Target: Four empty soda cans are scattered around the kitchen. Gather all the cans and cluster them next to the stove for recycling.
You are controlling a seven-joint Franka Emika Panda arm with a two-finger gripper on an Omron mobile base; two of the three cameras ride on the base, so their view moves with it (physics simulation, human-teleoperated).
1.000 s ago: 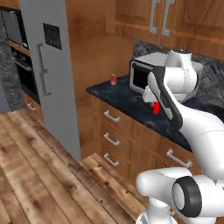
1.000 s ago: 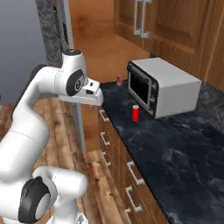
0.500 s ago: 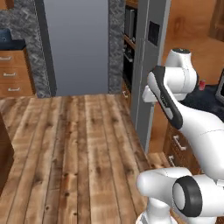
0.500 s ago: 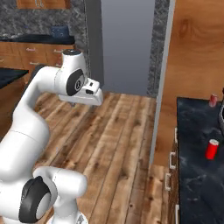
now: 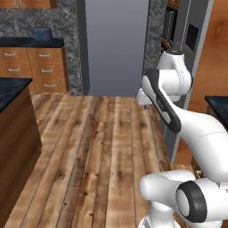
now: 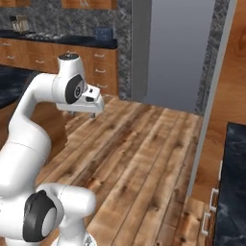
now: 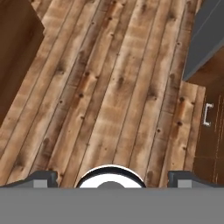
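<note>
Wooden plank floor (image 7: 109,87), grey fridge (image 5: 116,44) right, dark-topped island (image 5: 13,133) left

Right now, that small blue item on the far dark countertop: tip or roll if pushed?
The small blue item looks squat and boxy, so it would probably slide rather than roll or tip. It stands on the smooth-looking dark countertop, so drag is likely modest. Material and weight: too small to tell.

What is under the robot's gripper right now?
Under the open gripper lies bare wooden floor, brown planks with dark knots. Nothing sits between its fingers. A dark cabinet side stands off to one edge. The floor straight below the hand itself is visible.
</note>
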